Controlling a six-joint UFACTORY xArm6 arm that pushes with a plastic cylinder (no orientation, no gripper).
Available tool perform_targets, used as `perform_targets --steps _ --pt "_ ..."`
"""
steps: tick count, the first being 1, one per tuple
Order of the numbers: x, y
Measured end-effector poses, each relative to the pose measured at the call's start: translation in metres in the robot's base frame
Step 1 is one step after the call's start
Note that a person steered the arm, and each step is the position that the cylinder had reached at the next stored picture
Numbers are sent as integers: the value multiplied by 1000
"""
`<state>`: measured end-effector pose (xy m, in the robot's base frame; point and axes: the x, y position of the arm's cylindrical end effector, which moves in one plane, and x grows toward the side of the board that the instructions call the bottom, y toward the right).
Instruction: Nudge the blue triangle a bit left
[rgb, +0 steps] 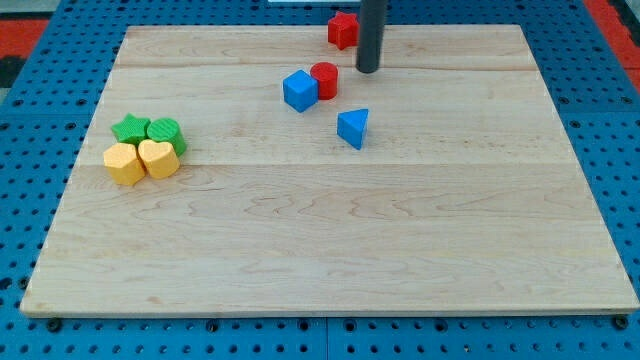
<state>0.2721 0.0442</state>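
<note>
Underneath, a wooden board (330, 230) covers blue pegboard (40, 60).

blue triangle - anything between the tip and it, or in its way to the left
Nothing visible blocks either. My tip is toward the view's top and slightly right of the blue triangle, with bare board between. The red cylinder and blue cube sit up-left of the triangle, clear of a straight leftward path.
</note>
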Motion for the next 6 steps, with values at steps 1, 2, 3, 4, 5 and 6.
perform_targets --steps 1,2,3,4,5,6 --pt "6 -32" --pt "44 -37" --pt "56 -26" --pt "43 -23" --pt "56 -9" --pt "67 17"
